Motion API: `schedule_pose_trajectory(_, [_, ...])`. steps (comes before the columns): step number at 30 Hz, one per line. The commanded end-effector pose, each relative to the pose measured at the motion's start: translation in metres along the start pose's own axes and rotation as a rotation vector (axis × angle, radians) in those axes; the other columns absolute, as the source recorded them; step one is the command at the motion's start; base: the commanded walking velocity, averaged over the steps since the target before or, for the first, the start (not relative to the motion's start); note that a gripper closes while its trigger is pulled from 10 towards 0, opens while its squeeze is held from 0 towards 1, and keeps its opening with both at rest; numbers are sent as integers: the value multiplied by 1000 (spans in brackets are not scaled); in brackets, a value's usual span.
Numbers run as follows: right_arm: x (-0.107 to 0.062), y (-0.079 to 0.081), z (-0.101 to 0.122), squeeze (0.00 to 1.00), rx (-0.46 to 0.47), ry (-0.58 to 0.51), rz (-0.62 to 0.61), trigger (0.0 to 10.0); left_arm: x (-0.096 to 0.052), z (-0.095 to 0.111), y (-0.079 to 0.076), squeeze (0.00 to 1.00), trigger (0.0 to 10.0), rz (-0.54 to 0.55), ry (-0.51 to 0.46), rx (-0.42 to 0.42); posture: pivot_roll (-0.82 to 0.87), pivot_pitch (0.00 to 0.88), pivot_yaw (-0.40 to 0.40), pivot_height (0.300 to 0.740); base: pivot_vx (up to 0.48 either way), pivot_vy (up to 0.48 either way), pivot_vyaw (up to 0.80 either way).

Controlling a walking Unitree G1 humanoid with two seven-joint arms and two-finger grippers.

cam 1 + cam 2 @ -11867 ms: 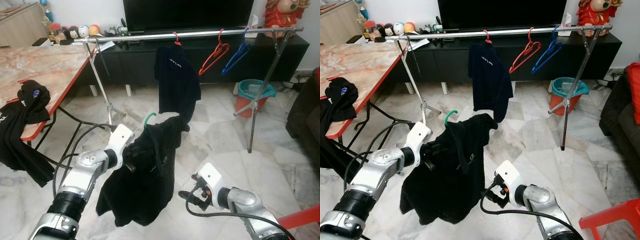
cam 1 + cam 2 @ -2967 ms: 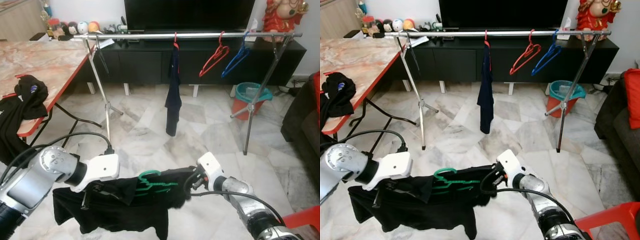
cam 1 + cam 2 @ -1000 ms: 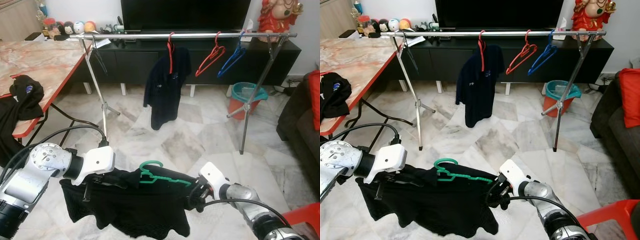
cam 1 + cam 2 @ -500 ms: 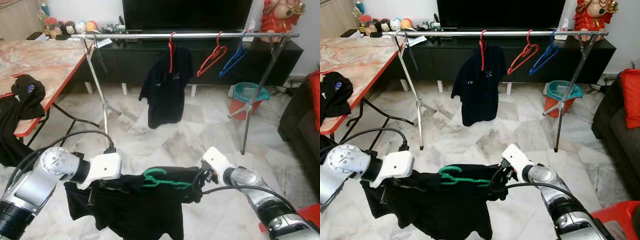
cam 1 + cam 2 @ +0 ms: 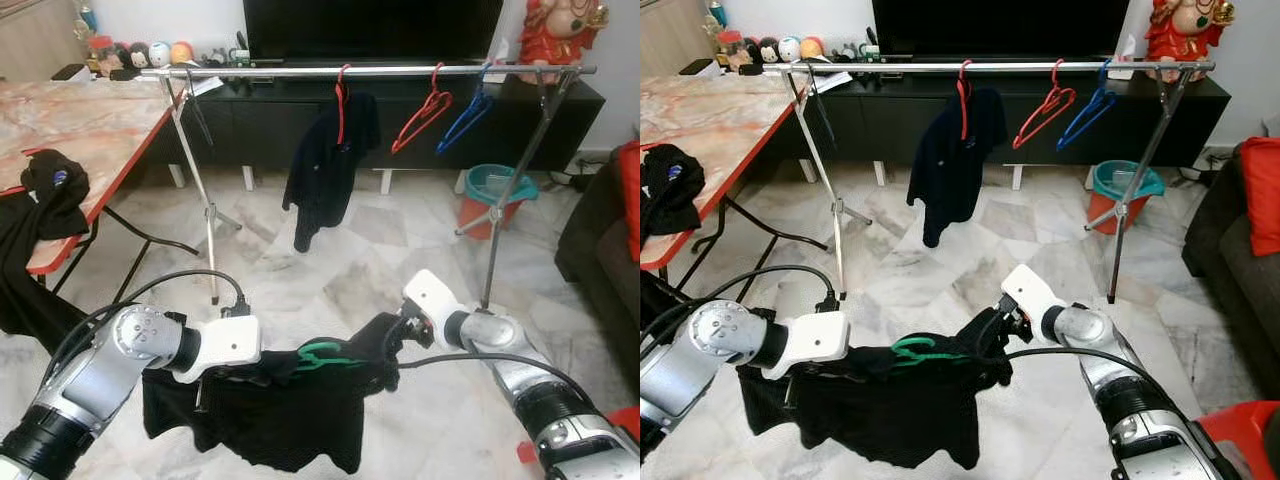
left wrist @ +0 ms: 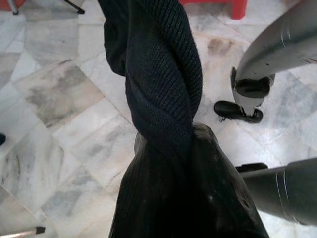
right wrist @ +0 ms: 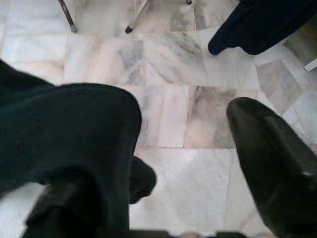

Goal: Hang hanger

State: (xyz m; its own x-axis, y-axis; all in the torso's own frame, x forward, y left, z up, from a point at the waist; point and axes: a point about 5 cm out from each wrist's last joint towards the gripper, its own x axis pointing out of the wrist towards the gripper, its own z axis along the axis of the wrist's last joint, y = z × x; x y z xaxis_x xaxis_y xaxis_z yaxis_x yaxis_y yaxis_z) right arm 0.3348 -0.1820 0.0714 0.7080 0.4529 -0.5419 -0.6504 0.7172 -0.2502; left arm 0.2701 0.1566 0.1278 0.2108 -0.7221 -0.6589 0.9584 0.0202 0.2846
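A green hanger [image 5: 320, 353] carries a black garment [image 5: 290, 410] that sags low over the floor between my two grippers. My left gripper [image 5: 222, 375] is buried in one end of the cloth, which twists into a thick rope [image 6: 163, 99] in the left wrist view; it is shut on the garment. My right gripper [image 5: 388, 335] is at the other end. In the right wrist view its fingers stand wide apart, with the cloth [image 7: 69, 134] draped over one and the other finger [image 7: 267, 168] bare. The silver clothes rail [image 5: 400, 70] stands ahead, well above the hanger.
On the rail hang a dark shirt [image 5: 325, 160] on a red hanger, an empty red hanger [image 5: 425, 105] and a blue hanger [image 5: 465, 112]. A red-edged table [image 5: 100, 130] with black clothes [image 5: 50, 195] is left. A teal bucket [image 5: 500, 185] and a sofa [image 5: 600, 250] are right.
My grippers have moved, and the garment now spreads out between them. The right gripper rose a little. The dark shirt on the rail has turned.
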Motion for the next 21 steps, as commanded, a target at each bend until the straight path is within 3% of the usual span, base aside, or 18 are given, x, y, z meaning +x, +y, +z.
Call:
schedule_pose_trajectory(1, [-1,-3,10,725,12,-38,-22,10000,-3,1,7,0,10000,39,8,-10,31,0,8,740,0,0,0])
schedule_pose_trajectory(2, [-1,-2,10,98,14,-35,-16,10000,-3,0,8,0,10000,52,11,-15,30,0,9,740,0,0,0])
schedule_pose_trajectory(3, [-1,-1,9,0,11,-30,-9,10000,-2,0,10,0,10000,66,12,-23,30,0,9,740,0,0,0])
schedule_pose_trajectory(10, [-4,8,-5,0,52,9,4,10000,-3,-2,13,0,10000,101,22,-60,26,0,10,740,0,0,0])
schedule_pose_trajectory(11, [-5,10,-8,129,55,18,7,10000,-2,-1,13,0,10000,103,22,-61,26,0,10,740,0,0,0])
schedule_pose_trajectory(12, [-5,11,-10,129,57,24,10,10000,-2,-1,13,0,10000,104,21,-61,26,0,10,740,0,0,0])
schedule_pose_trajectory(13, [-5,12,-11,753,57,32,13,10000,-2,-1,14,0,10000,107,21,-64,27,0,10,740,0,0,0])
schedule_pose_trajectory(14, [-6,14,-15,1000,67,47,20,10000,-2,-1,15,0,10000,116,19,-74,28,0,10,740,0,0,0])
schedule_pose_trajectory(21, [-11,21,-21,1000,90,56,12,10000,-4,-3,18,0,10000,150,30,-131,28,0,10,740,0,0,0])
